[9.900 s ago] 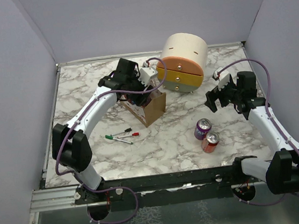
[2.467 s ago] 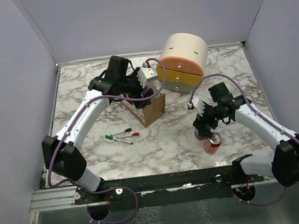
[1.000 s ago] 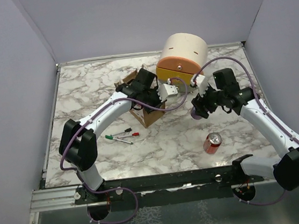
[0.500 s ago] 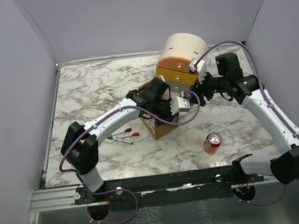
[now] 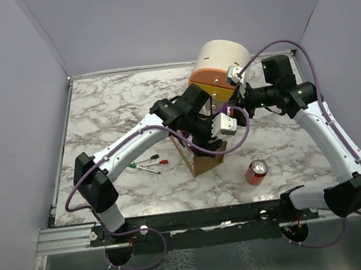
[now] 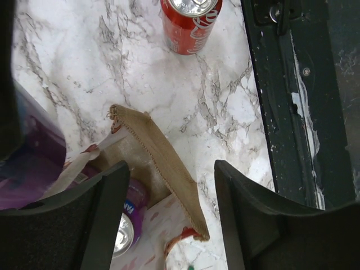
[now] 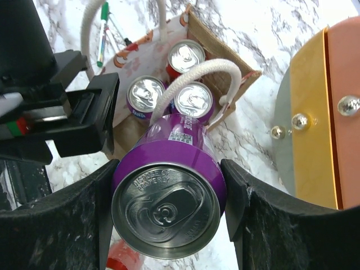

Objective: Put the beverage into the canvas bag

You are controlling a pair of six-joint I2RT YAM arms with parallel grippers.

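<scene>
The tan canvas bag [image 5: 204, 160] stands open at the table's middle, its pale loop handle [image 7: 197, 73] arching over the mouth. Three cans [image 7: 146, 93] stand inside it. My right gripper [image 7: 169, 208] is shut on a purple beverage can [image 7: 169, 169], held tilted just above the bag's mouth and seen beside the drawer unit as the purple can [image 5: 231, 111]. My left gripper [image 6: 171, 214] hangs open over the bag's near wall [image 6: 163, 163], one finger on each side and neither touching it. A red can [image 5: 256, 172] stands on the marble right of the bag.
A round cream drawer unit [image 5: 221, 65] with orange and yellow fronts stands right behind the bag, close to my right gripper. Three markers [image 5: 148, 165] lie left of the bag. The black front rail [image 6: 292, 84] runs along the near edge.
My left gripper has opened and let go of the bag after dragging it toward the front right. The right arm has brought the purple can over the bag's mouth.
</scene>
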